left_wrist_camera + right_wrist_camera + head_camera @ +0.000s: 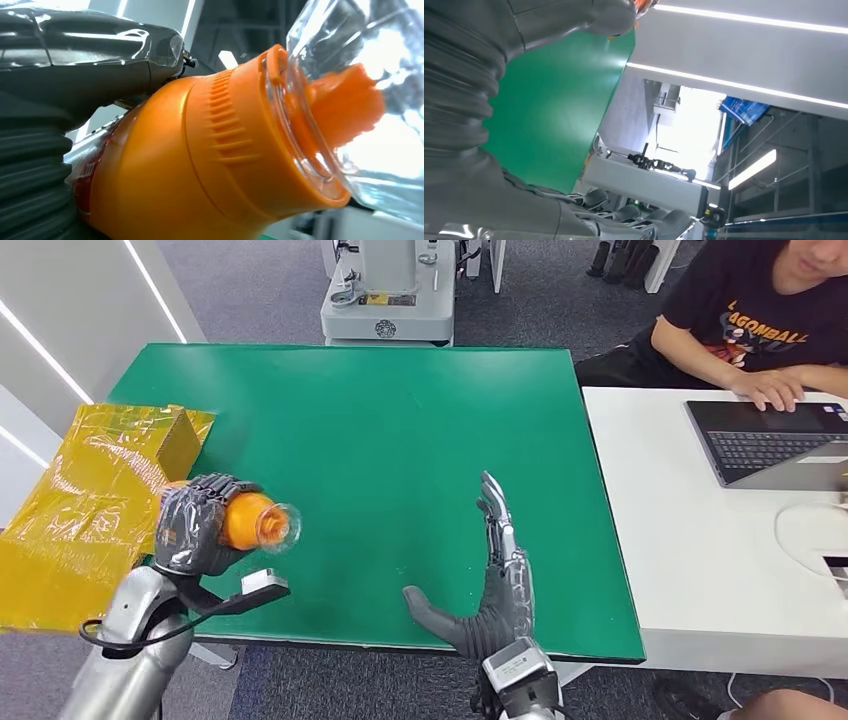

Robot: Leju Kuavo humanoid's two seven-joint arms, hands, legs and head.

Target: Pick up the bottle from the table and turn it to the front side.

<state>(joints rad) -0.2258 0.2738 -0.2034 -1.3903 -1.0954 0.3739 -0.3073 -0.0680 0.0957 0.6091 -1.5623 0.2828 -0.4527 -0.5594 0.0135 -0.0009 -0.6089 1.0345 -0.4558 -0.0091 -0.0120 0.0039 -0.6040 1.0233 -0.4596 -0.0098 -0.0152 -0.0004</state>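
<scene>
My left hand (195,524) grips an orange bottle (250,521) above the near left part of the green table (390,420). The bottle lies roughly level, its clear cap (280,526) pointing to the right. Up close, the left wrist view shows the orange bottle (175,170), its ribbed collar and the clear cap (370,100) over an orange spout, with my thumb (90,55) pressed against the body. My right hand (495,580) stands open near the table's front edge, fingers straight and thumb out to the left, holding nothing. The right hand (469,120) also shows in the right wrist view beside the green table (554,110).
A cardboard box covered in yellow tape (90,500) lies at the table's left edge. A white desk (700,560) adjoins the right side, with a laptop (770,445) and a seated person (760,320) typing. A grey machine base (388,300) stands beyond the far edge.
</scene>
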